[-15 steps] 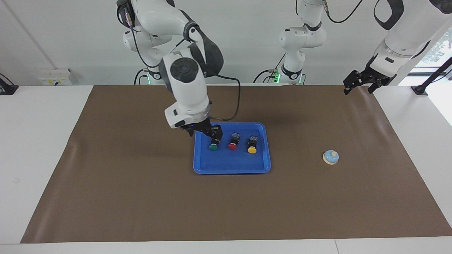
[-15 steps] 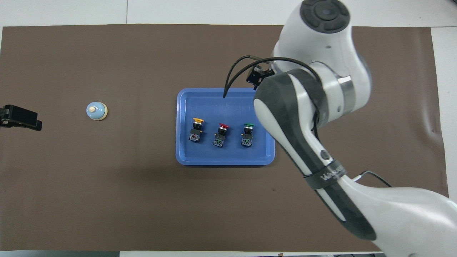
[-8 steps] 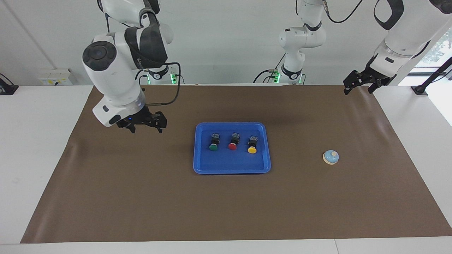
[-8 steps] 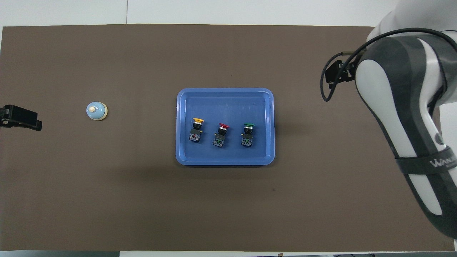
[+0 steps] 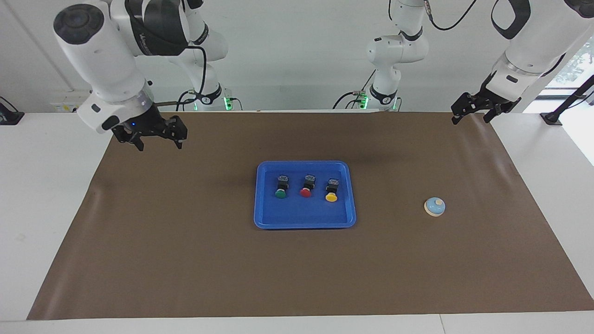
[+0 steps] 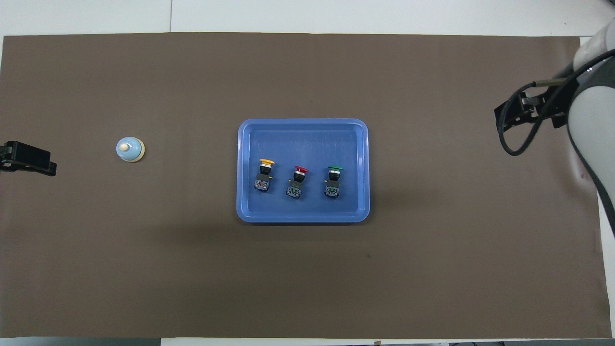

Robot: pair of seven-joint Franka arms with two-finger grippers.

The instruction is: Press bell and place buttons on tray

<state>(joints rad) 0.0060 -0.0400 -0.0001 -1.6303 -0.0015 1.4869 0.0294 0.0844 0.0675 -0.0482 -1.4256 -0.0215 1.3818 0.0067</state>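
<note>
The blue tray (image 5: 304, 218) (image 6: 302, 137) lies in the middle of the brown mat. Three buttons lie on their sides in a row in it: green (image 5: 280, 188) (image 6: 333, 181), red (image 5: 306, 186) (image 6: 297, 181) and yellow (image 5: 331, 190) (image 6: 264, 174). The light-blue bell (image 5: 435, 206) (image 6: 130, 149) sits alone on the mat toward the left arm's end. My right gripper (image 5: 160, 144) (image 6: 523, 108) hangs open and empty above the mat at the right arm's end, well clear of the tray. My left gripper (image 5: 470, 119) (image 6: 29, 161) waits open and empty over the mat's edge at the left arm's end.
A brown mat (image 5: 185, 260) covers most of the white table (image 5: 46, 185). The left arm's white base (image 5: 383, 93) stands at the robots' edge of the table.
My right gripper has left the green button in the tray, risen, and swung away toward the right arm's end. The buttons, the bell and the left arm have not moved.
</note>
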